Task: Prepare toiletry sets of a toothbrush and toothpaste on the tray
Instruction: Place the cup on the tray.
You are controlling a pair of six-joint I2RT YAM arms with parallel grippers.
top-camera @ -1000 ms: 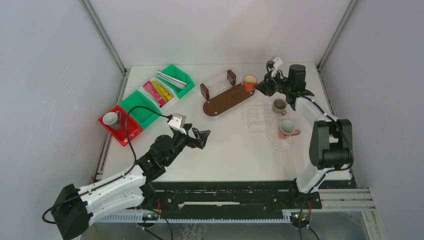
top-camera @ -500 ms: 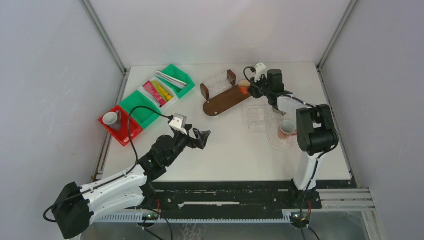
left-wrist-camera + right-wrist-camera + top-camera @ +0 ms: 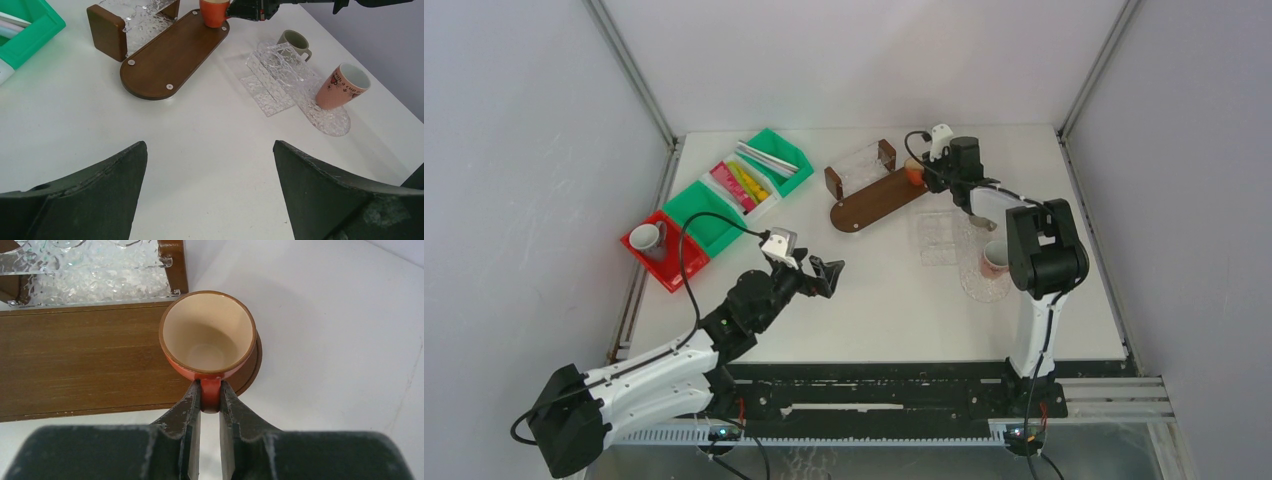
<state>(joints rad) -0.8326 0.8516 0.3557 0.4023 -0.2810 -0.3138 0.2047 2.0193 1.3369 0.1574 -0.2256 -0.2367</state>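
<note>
Orange cup (image 3: pixel 207 335), seemingly at the tray (image 3: pixel 85 360) end, handle pinched by right gripper (image 3: pixel 210 390); left gripper (image 3: pixel 209 150) wide open.

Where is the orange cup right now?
In the top view the orange cup is right of centre, at the far right end of the wooden tray, its handle pinched by the right gripper.
</note>
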